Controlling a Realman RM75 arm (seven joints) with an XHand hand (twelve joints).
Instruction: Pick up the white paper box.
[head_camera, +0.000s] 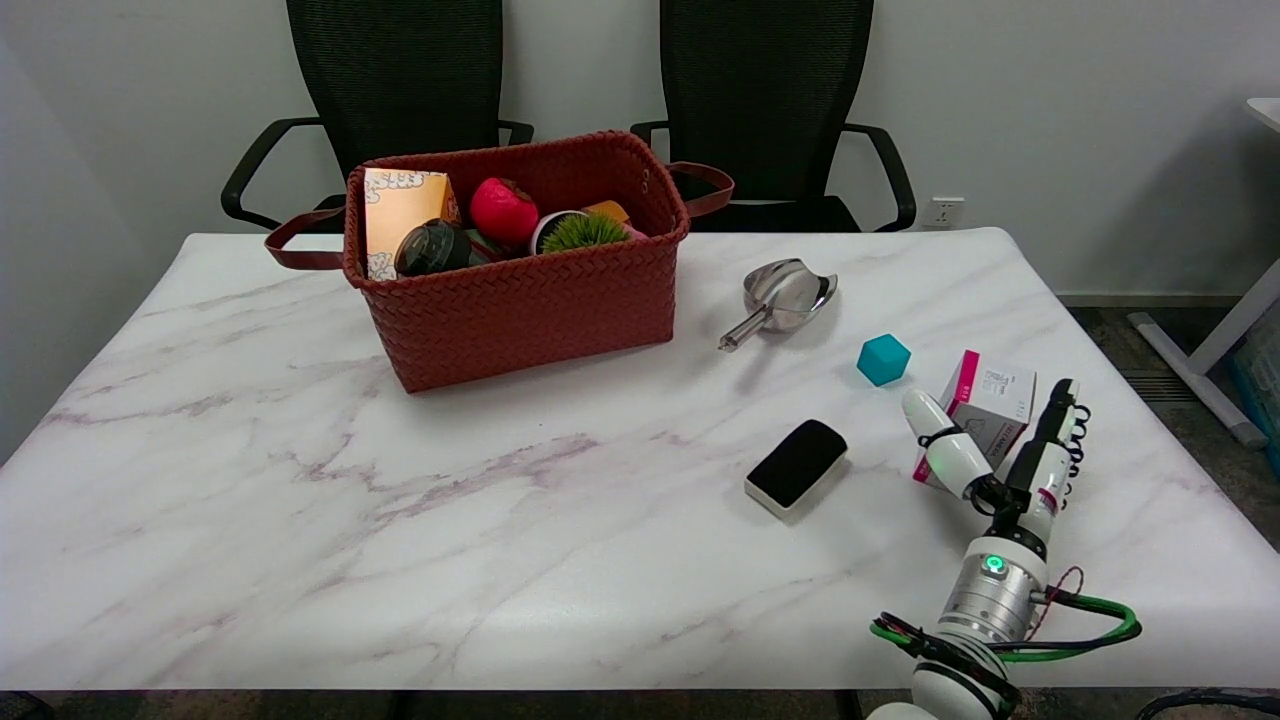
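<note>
The white paper box (990, 400), with a pink edge and grey print, lies on the marble table (400, 500) at the right. My right hand (1003, 468) reaches in from the lower right and straddles the box's near end. Its thumb (940, 440) lies along the box's left side, and the other fingers (1058, 425) stand just off its right side. The fingers are spread apart, and the box rests on the table. Whether the thumb touches the box cannot be made out.
A teal cube (883, 359) sits just left of and beyond the box. A black-topped eraser block (797, 465) lies to the hand's left. A metal scoop (785, 295) lies farther back. A red woven basket (520, 290) holding several items stands at the back left. The table's right edge is close.
</note>
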